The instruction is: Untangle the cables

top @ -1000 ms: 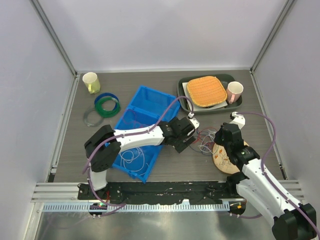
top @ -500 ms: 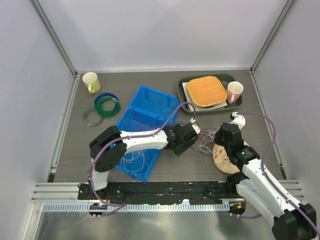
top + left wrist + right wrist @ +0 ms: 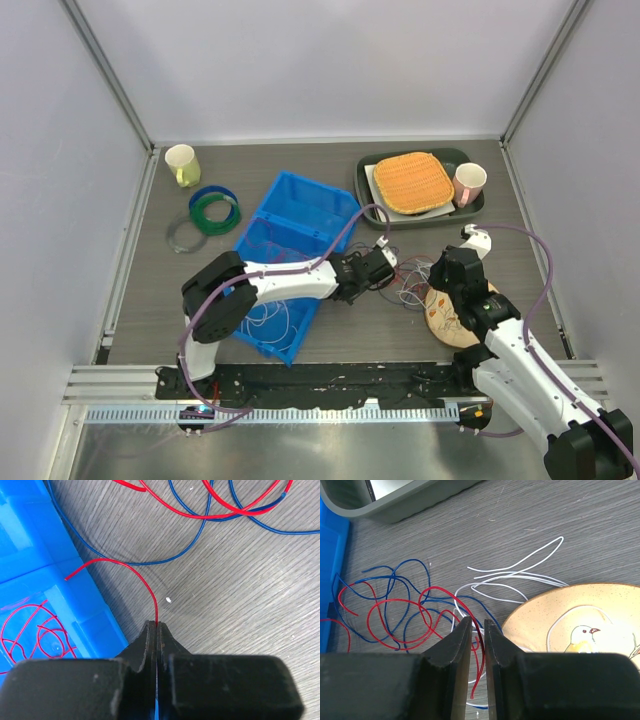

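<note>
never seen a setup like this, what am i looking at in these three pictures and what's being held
Two white robot arms are bolted at the near edge of a table, each ending in a two-finger gripper. The wide picture comes from a fixed camera above. The close-ups come from cameras on the wrists, so the dark shapes at the bottom are each arm's own fingers. On the table lie a tangle of red, blue and white cables, a blue bin, a dark tray with an orange mat and pink cup, a pale mug, coiled rings and a bird plate. The left gripper is shut on one red cable. The right gripper has its jaws slightly apart, a red strand running through the gap.
</note>
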Controlling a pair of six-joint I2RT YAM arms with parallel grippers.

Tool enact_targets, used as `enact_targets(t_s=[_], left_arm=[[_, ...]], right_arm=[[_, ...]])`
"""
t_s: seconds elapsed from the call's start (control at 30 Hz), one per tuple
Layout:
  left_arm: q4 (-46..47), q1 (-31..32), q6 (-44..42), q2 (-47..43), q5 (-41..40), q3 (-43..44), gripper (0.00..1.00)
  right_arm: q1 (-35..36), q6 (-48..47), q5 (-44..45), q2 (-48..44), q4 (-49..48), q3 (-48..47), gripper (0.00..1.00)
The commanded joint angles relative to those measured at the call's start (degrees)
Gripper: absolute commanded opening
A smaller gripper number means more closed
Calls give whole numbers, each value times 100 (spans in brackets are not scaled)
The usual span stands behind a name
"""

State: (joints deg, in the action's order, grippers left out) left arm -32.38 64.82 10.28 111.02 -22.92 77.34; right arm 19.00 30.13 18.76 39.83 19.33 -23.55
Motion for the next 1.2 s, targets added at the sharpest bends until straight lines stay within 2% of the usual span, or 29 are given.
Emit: enact_targets(t_s=[0.0,0.17,0.2,0.3,0.47,0.63,0.73,0.87,0.93,0.97,1.0,1.07,1.1,1.17], left_arm=[[74,119,-18,-361,-309,167,0],[346,260,158,-1054,-1073,62,0],[442,260,341,-1169,-1579,27,0],[592,251,631,-1653,-2154,-175,0],[848,163,1159,-2592,-2752,-728,0],[444,-547,2230,-3147,-2377,-1220,0],[443,-1014,2451,-3350,-1973,-1563,0],[381,-1541,2926,-3473,-945,-1854,0],[399,-1674,2997,-3456,-881,-1977,1],[347,-1691,3032,-3438,-864,-1977,5],[294,-1718,3058,-3412,-890,-1942,21],[15,-1718,3172,-3333,-1012,-1837,59],[-66,-1718,3208,-3324,-1083,-1724,83],[-154,-1718,3138,-3394,-1057,-1600,93]], right_arm=[[-11,46,66,-64,-52,-132,22],[-20,37,57,-64,-26,-141,22],[-20,28,57,-64,-35,-132,22],[-20,37,66,-64,-35,-132,22],[-20,28,66,-55,-26,-132,22],[-20,37,48,-72,-26,-132,22],[-20,46,31,-55,-26,-132,22],[-20,46,31,15,-79,-106,22],[-20,37,31,50,-70,-123,22],[-20,37,40,77,-79,-123,22],[-28,37,31,86,-79,-132,22],[-20,37,22,103,-96,-132,22],[-20,19,-4,103,-114,-132,22],[-11,-33,-92,77,-201,-123,19]])
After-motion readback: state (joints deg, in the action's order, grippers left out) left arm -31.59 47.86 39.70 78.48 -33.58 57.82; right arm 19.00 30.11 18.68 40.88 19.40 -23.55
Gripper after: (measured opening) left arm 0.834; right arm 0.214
